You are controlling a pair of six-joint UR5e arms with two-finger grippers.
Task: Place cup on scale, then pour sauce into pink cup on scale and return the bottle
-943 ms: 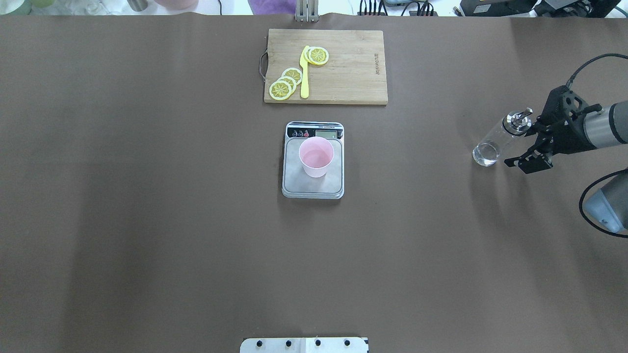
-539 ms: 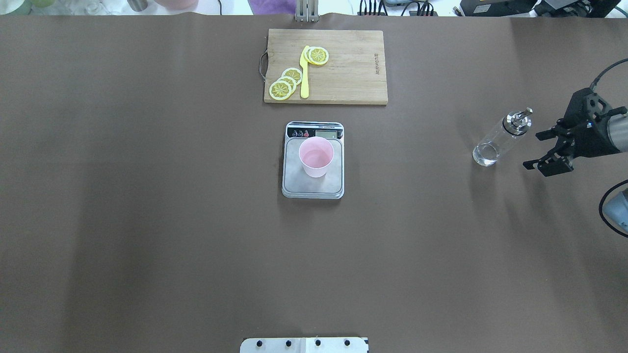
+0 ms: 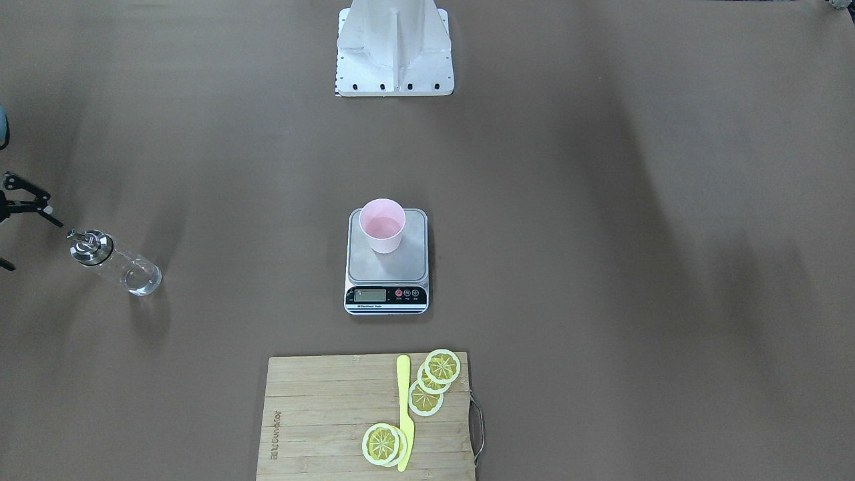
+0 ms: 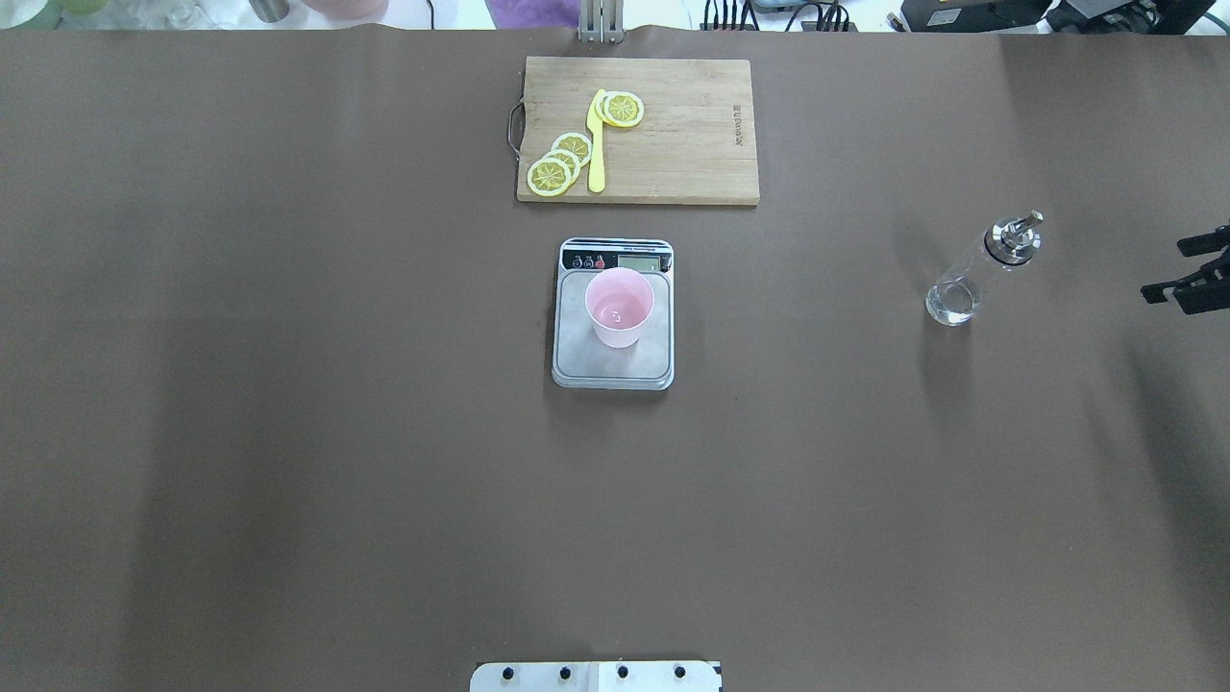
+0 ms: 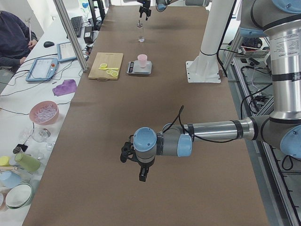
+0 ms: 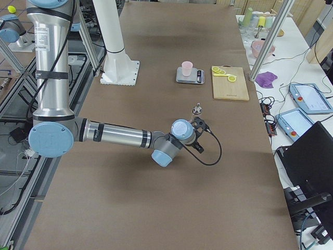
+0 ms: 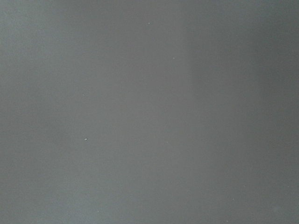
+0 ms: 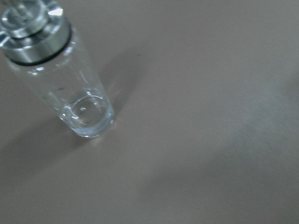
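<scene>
1. Right gripper (image 4: pixel 1162 269) is seen at the right edge of the table (image 4: pixel 288 432). Its two fingers are spread apart and nothing is held between them. It is placed to the right of the bottle, clear of it.
2. Left gripper (image 5: pixel 133 165) is shown only in the side view from the table's left end, high over bare brown table and well apart from every object. Its fingers are spread. Only blank surface is shown in its wrist view.
3. One bottle (image 4: pixel 975 274) is counted. It is stood upright on the right part of the table, alone, well to the right of the scale. Clear glass and one shiny metal cap (image 4: pixel 1015 238) are shown, and its round base is seen through the glass in the right wrist view.
4. One cup (image 4: pixel 620 308), pale pink, is set upright on the steel platform of the one scale (image 4: pixel 577 365), with bare platform left on its near side.
5. The scale is placed at the middle of the table. On its black strip, at its far side, one small display and three round buttons are seen, one of them red.
6. One cutting board (image 4: pixel 692 144) is laid just beyond the scale, at the far edge of the table.
7. Five lemon slices (image 4: pixel 550 177) are counted on the board: three overlapped in a row at its left and two overlapped farther back.
8. One yellow knife (image 4: pixel 597 154) is laid on the board between the two groups.
</scene>
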